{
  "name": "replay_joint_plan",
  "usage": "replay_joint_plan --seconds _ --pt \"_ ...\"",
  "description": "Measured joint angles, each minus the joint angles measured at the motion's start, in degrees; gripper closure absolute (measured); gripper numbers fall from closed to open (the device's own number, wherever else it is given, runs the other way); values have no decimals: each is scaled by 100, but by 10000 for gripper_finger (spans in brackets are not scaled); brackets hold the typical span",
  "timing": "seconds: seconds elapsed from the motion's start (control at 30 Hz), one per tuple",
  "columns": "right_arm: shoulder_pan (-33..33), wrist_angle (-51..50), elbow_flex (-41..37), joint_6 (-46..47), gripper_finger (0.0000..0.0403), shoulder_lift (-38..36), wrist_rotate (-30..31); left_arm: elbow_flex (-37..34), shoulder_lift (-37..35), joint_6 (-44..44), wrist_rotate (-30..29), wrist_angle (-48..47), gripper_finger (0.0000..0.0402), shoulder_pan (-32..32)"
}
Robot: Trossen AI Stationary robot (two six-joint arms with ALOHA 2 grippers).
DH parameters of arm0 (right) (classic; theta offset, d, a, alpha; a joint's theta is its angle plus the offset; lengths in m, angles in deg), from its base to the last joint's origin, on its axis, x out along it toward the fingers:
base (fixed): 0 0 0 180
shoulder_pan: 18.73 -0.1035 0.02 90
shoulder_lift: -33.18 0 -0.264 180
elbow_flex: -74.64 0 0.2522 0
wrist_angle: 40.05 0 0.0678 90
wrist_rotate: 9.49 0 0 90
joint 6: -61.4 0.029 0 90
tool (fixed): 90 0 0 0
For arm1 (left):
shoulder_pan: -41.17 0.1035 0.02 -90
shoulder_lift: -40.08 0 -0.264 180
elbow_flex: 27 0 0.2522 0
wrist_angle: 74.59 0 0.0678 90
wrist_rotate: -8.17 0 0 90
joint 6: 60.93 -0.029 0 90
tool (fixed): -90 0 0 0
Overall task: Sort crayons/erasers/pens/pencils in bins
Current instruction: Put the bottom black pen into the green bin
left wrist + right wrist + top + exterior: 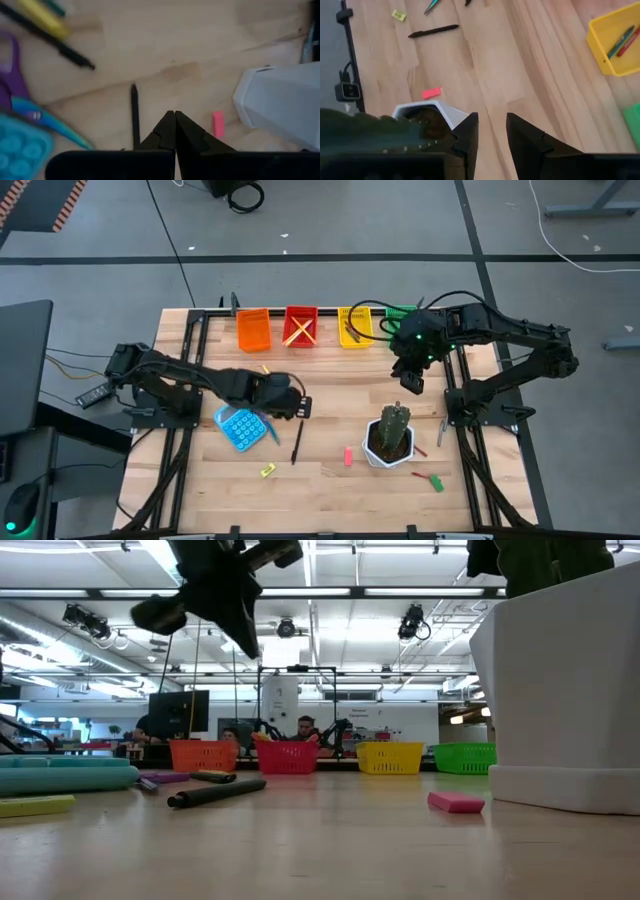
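Right now my left end effector (pixel 300 408) hangs over the tabletop (pixel 330 370) beside the blue calculator (pixel 240 427), fingers pressed together and empty, just above the black pen (pixel 134 115). My right end effector (pixel 410 383) hovers spread near the cactus pot (pixel 390 442), holding nothing. The pink eraser (pixel 348 455) lies near that pot. I judge I'm between picks; next I should probably open the left fingers, drop onto the pen, then carry it to the bins (pixel 300 327).
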Motion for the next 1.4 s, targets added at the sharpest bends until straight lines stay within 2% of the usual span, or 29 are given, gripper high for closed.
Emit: replay_joint_plan --seconds 0.17,0.27,0.5,0.63,0.9,1.07,1.23,1.4 --pt "0 -50 0 -220 295 0 -2 24 218 720 11 -187 397 -366" --pt "0 -230 0 -399 295 -2 -2 301 508 854 18 -355 398 -518" --pt "85 -393 0 -584 295 -2 0 1571 1560 261 317 -1672 393 -493" --pt "133 -391 0 -531 295 -2 0 1884 1991 -53 807 -1544 367 -359" --pt "146 -387 0 -242 295 -2 57 1935 2562 -205 1327 -1476 304 -340" --pt "146 -376 0 -187 295 -2 63 1935 2802 -264 1343 -1408 275 -345" --pt "146 -367 1 -56 295 -2 63 1926 2949 -301 1351 -1382 268 -363" --pt "140 -363 1 35 295 -4 63 1824 2999 -350 1363 -1276 280 -378"
